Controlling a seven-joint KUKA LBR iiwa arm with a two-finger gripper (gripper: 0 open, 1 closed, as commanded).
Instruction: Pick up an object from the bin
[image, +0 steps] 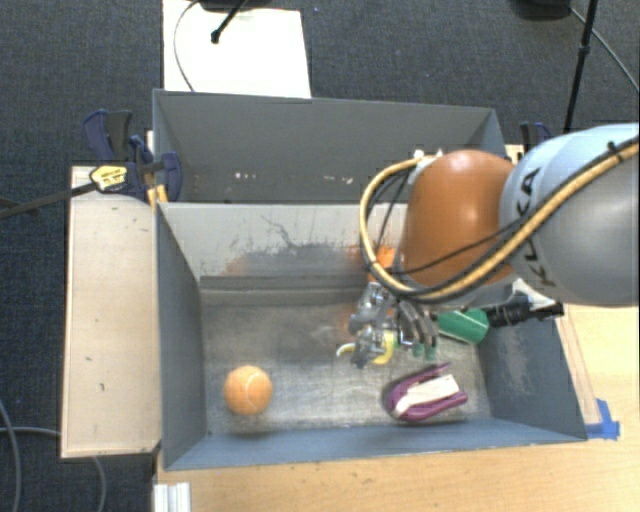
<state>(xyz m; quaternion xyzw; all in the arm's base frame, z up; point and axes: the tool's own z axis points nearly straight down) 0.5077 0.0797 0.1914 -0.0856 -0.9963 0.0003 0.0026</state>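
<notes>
While the gripper (385, 338) hung low over the bin's (180, 330) middle, grip state unclear, a purple-white object (425, 393) lay just beside it by the front edge; green object (462, 325) near right wall, orange ball (248, 388) front-left.

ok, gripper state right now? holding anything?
Gripper: cannot be told, open or closed, nor whether it holds anything. It hangs low in the bin, beside the green object and near the purple-and-white one.

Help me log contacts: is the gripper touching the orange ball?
Apart. The camera view shows bare bin floor between the gripper and the orange ball at lower left.
</notes>
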